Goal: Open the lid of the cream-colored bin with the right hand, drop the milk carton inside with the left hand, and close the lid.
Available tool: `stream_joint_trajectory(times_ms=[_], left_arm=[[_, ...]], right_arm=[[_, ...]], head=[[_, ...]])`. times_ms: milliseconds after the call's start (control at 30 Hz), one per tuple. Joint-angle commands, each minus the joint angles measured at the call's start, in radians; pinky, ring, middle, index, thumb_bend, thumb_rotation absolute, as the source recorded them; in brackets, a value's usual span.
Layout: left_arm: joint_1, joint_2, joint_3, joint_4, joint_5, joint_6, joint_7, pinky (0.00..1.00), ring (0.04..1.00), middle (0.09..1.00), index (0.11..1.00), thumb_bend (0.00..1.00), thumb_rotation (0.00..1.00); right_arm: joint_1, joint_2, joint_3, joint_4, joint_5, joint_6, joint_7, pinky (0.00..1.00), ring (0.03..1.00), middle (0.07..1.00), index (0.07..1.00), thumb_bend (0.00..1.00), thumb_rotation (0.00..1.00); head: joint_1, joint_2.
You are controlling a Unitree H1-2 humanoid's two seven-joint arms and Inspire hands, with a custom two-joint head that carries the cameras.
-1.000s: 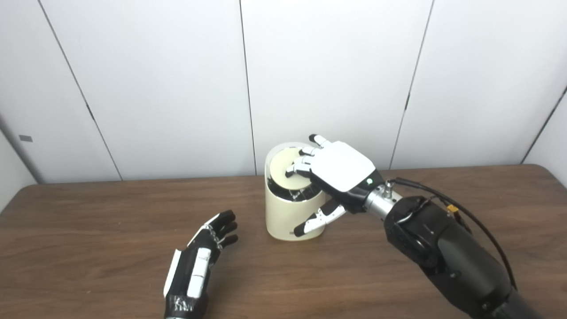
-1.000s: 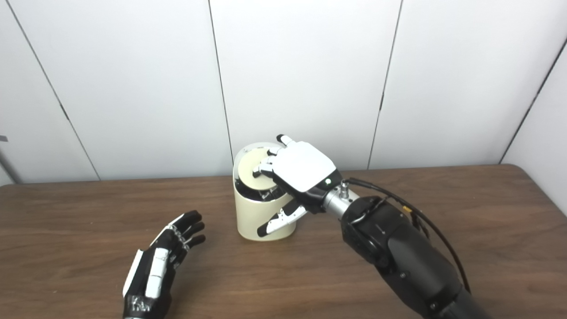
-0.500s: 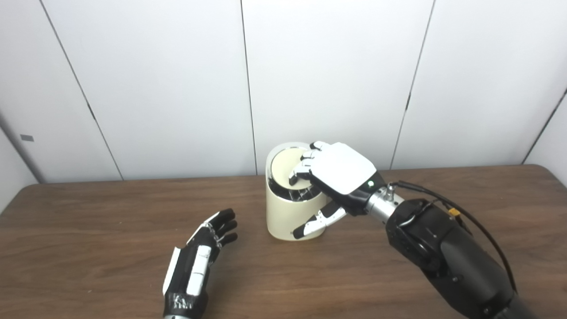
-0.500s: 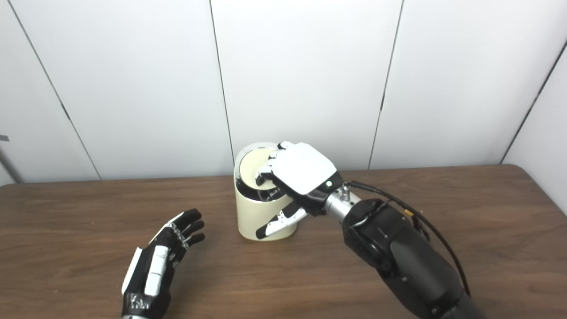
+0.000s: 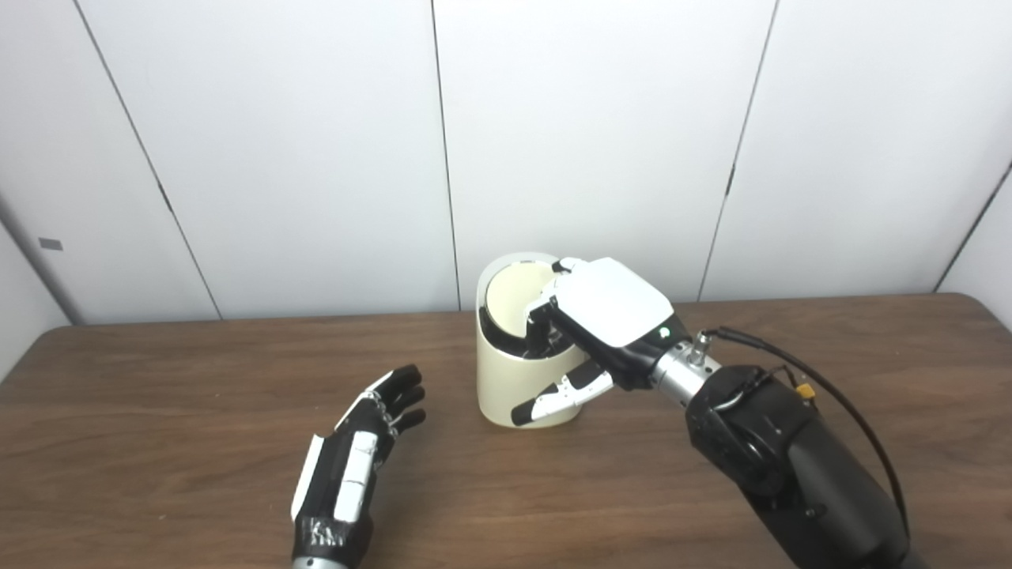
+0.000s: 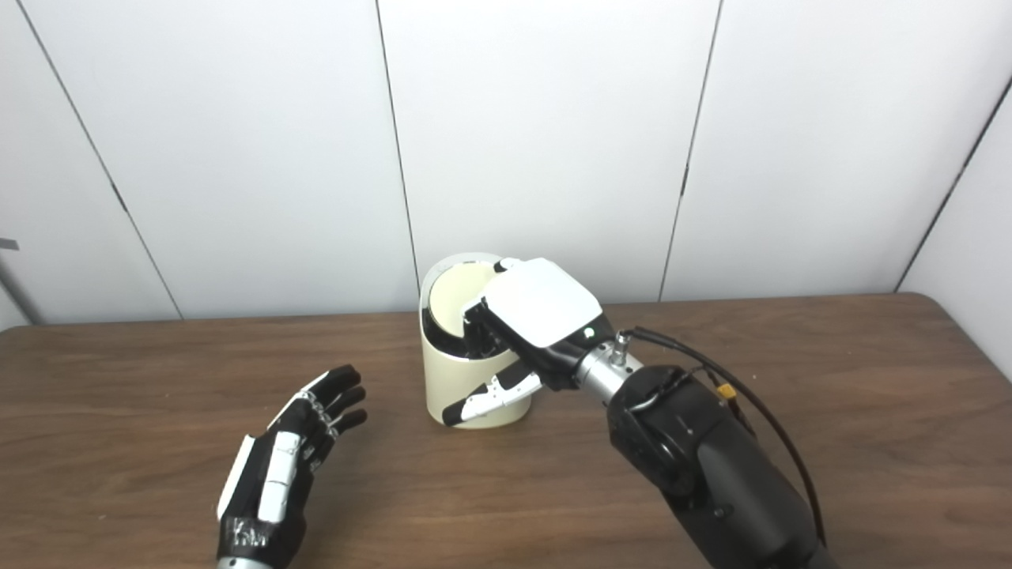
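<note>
While the right hand [image 5: 605, 316] curls its fingers on the tilted lid [image 5: 510, 296] of the cream bin [image 5: 506, 383], the left hand [image 5: 352, 466] hovers empty, fingers slightly bent, above the table [image 5: 158, 395].

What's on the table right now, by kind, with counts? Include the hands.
Bin: 1, cream-colored, lid tilted into its mouth
Hands: 2, left hand open and empty above the table, right hand at the bin's top
Milk cartons: 0 in view
Total: 3
</note>
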Motion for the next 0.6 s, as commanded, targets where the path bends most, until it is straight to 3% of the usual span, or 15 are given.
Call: stream_joint_trajectory(times_ms=[0, 267, 567], left_arm=[[-0.017, -0.009, -0.001, -0.047, -0.001, -0.012, 0.005, 0.82, 0.857, 0.862, 0.850, 0.72, 0.86], [-0.015, -0.004, 0.002, -0.045, -0.002, -0.008, 0.005, 0.81, 0.853, 0.861, 0.850, 0.71, 0.85], [-0.020, -0.001, 0.002, -0.024, 0.002, -0.021, 0.002, 0.82, 0.859, 0.865, 0.857, 0.72, 0.85]], right_arm=[[0.030, -0.007, 0.021, 0.021, 0.010, 0.004, 0.062, 0.87, 0.736, 0.577, 0.506, 0.77, 0.82], [0.029, -0.002, 0.014, 0.016, 0.009, 0.026, 0.068, 0.91, 0.769, 0.622, 0.532, 0.76, 0.82], [0.027, 0.005, -0.043, -0.026, 0.044, 0.017, -0.027, 0.87, 0.759, 0.633, 0.601, 0.79, 0.76]], head=[[-0.001, 0.001], [-0.007, -0.001], [-0.012, -0.012]])
